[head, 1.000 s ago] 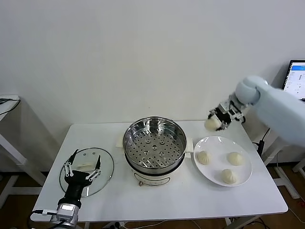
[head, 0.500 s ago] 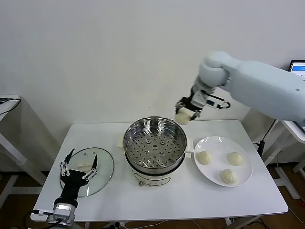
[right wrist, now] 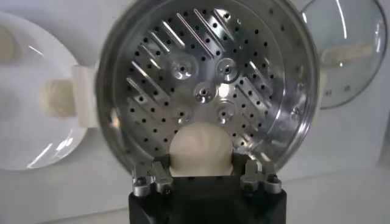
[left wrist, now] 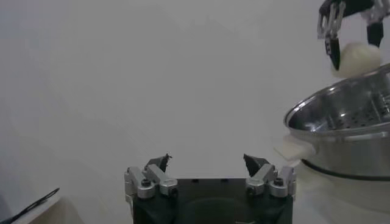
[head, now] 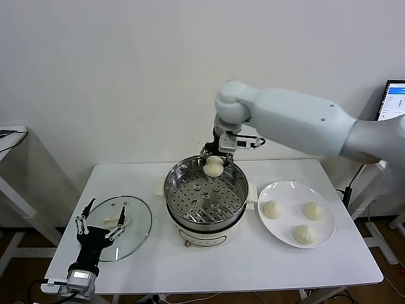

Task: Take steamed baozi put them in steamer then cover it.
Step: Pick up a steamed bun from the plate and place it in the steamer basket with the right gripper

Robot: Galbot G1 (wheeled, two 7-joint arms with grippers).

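My right gripper [head: 214, 166] hangs over the far rim of the steamer [head: 179, 175], shut on one cream-white baozi [head: 214, 166]. The right wrist view shows that baozi [right wrist: 201, 149] between the fingers, above the perforated tray of the steamer [right wrist: 122, 67]. Three more baozi [head: 271, 208] [head: 312, 210] [head: 304, 234] lie on the white plate [head: 288, 192] to the steamer's right. The glass cover [head: 136, 223] lies flat on the table at the left. My left gripper [head: 101, 218] stands open at the cover's near edge, nothing between its fingers.
The white table [head: 253, 266] carries everything. A laptop screen [head: 393, 100] shows at the far right edge. Another table's corner [head: 11, 136] stands at the far left. A small white handle juts from the steamer's left side.
My right arm has swung left from above the plate to over the steamer's far rim, carrying the baozi. The left gripper has moved slightly to the left.
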